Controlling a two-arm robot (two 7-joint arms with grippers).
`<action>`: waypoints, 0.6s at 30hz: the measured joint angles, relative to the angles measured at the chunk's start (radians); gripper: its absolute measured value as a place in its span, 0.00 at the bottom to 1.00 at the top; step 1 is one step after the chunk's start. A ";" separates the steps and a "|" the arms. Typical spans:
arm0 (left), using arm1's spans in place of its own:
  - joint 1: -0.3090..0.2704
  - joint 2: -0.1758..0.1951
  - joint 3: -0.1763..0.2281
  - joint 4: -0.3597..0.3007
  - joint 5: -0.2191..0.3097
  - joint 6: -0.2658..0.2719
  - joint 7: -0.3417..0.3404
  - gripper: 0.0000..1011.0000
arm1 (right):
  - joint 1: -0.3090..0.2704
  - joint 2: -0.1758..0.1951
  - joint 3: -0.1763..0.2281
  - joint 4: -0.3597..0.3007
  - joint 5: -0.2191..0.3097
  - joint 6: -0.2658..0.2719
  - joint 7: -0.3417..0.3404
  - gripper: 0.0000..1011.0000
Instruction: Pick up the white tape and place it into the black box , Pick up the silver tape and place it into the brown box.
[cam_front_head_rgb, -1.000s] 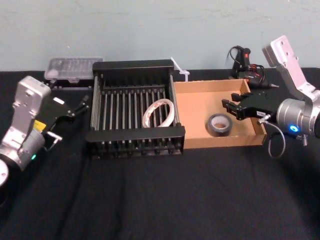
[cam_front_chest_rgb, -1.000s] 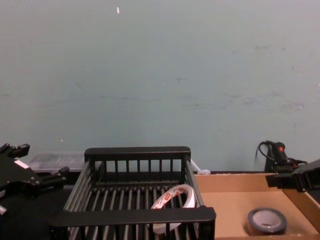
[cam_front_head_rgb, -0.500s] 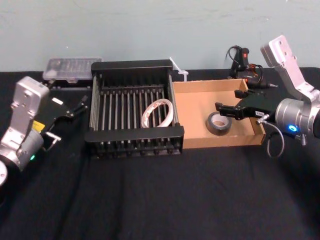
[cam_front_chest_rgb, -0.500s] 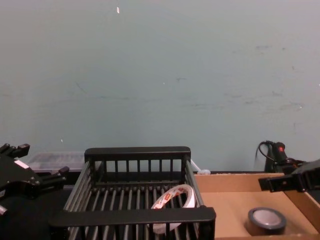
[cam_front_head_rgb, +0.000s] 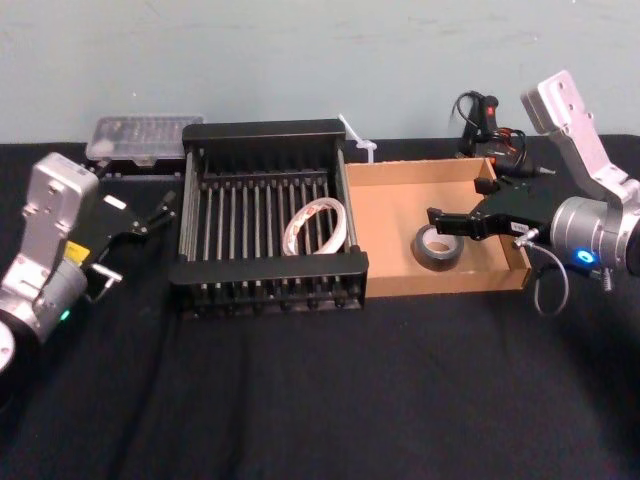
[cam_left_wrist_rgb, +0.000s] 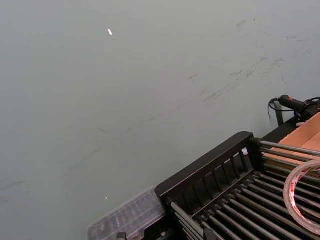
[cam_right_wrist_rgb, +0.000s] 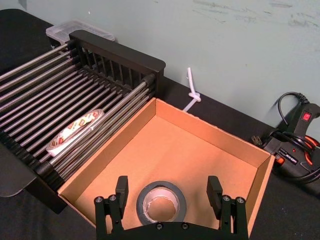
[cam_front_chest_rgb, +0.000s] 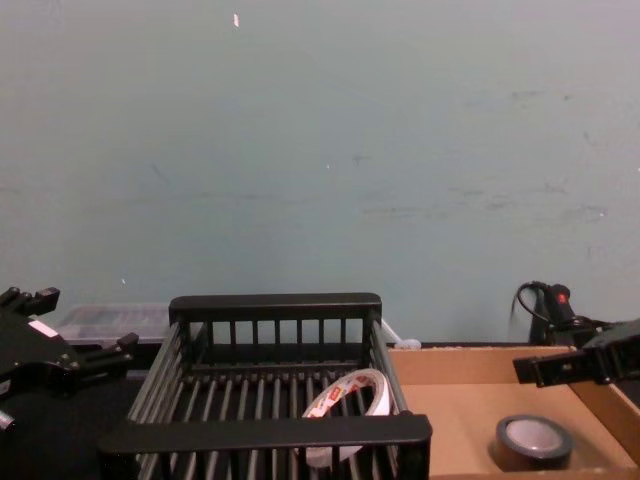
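- Right gripper (cam_right_wrist_rgb: 168, 184) hangs with jaws spread wide, grasping nothing, just above the silver tape (cam_right_wrist_rgb: 161, 189), which lies flat in the brown box (cam_right_wrist_rgb: 175, 150).
- White tape (cam_right_wrist_rgb: 75, 133) rests tilted inside the black box (cam_front_head_rgb: 270, 268).
- Left gripper (cam_front_head_rgb: 160, 212) sits beside that box, apparently released.

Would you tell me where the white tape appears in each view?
Head view: white tape leaning in the black box, near its right wall.
Chest view: behind the box's front rim, right of centre.
Left wrist view: partly cut off, on the box's bars.
Right wrist view: on the bars, near the brown box.
Shared landmark: the black box.
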 joint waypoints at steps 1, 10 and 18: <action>0.000 0.000 0.000 0.000 0.000 0.000 0.000 0.99 | 0.000 0.000 0.000 0.000 0.000 0.000 0.000 0.99; 0.000 0.000 0.000 0.000 0.000 0.000 0.000 0.99 | -0.007 -0.001 0.007 -0.003 -0.008 -0.009 0.002 0.99; 0.000 0.000 0.000 0.000 0.000 0.000 0.000 0.99 | -0.076 -0.025 0.049 -0.045 -0.075 -0.127 -0.106 0.99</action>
